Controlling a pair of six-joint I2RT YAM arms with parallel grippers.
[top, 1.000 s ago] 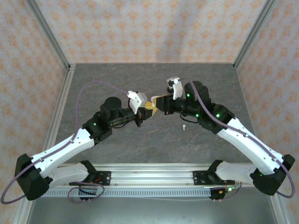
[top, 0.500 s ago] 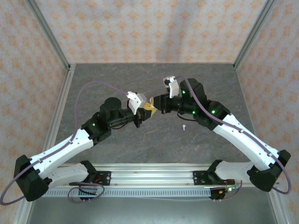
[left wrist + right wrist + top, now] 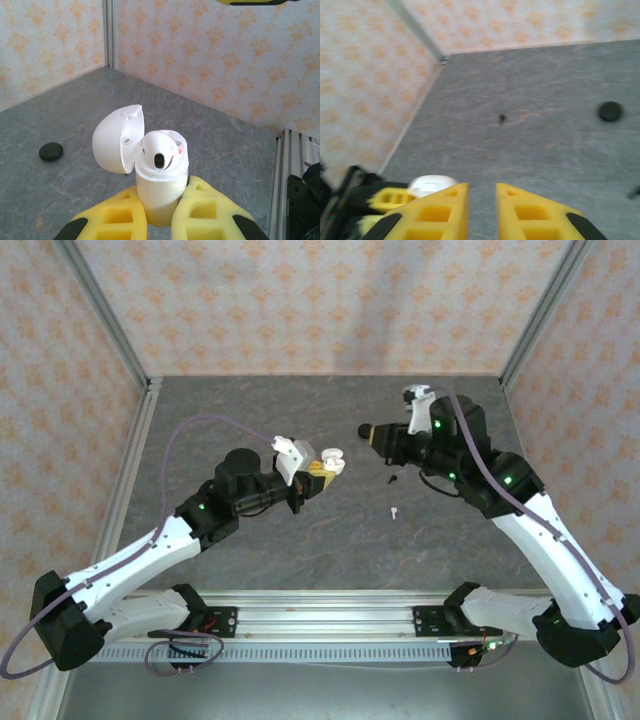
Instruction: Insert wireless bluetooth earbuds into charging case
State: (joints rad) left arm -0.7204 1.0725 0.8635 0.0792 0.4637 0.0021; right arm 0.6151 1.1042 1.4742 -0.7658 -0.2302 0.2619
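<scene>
While left jaws grip case (image 3: 159, 192) with one earbud (image 3: 159, 149), right jaws stand ajar, empty

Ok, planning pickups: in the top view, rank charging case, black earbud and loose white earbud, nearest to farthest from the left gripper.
1. The charging case, held in the left gripper.
2. The black earbud, on the table to its right.
3. The white earbud, also right, nearer the front edge.

The top camera looks down from behind over the whole grey surface (image 3: 330, 545). Both wrist cameras sit well above it, sharing the open charging case (image 3: 160, 195): left near, right farther.
</scene>
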